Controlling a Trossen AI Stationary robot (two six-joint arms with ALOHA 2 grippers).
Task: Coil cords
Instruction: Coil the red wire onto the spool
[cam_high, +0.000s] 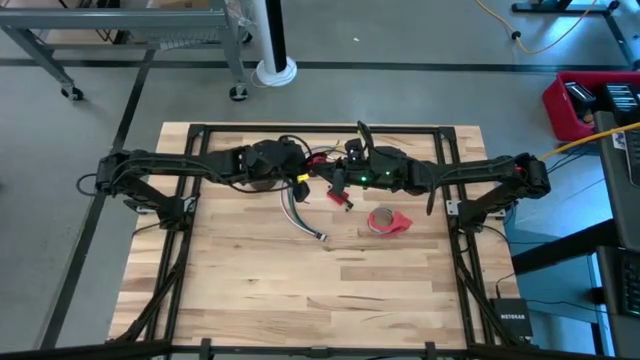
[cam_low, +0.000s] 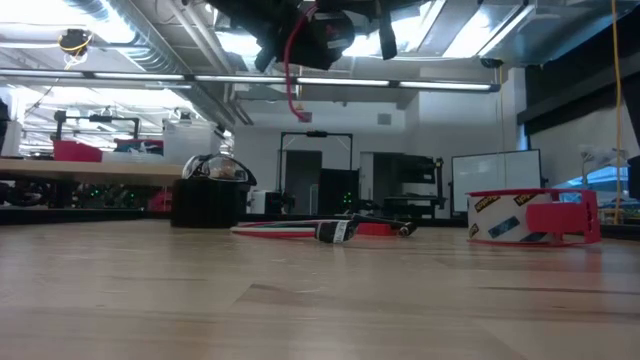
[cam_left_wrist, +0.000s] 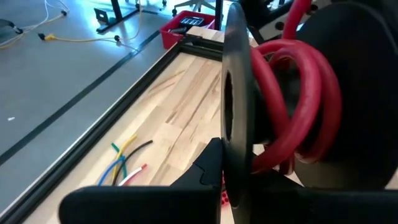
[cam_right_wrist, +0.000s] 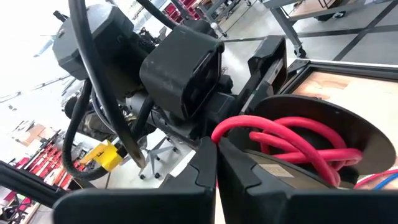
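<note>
High view: left gripper (cam_high: 300, 172), clenched on a black spool, and right gripper (cam_high: 328, 172), clenched on a red cord (cam_high: 318, 158), meet mid-table. The wire bundle (cam_high: 303, 215) lies just below them, long axis running toward the table's near edge, nearer the left arm.

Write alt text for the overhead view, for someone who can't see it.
Two dark robot arms meet above the far middle of a pale wooden table, left end effector shut on the rim of a black spool and right end effector shut around a red cord. A bundle of thin wires and a red tape roll lie below.
</note>
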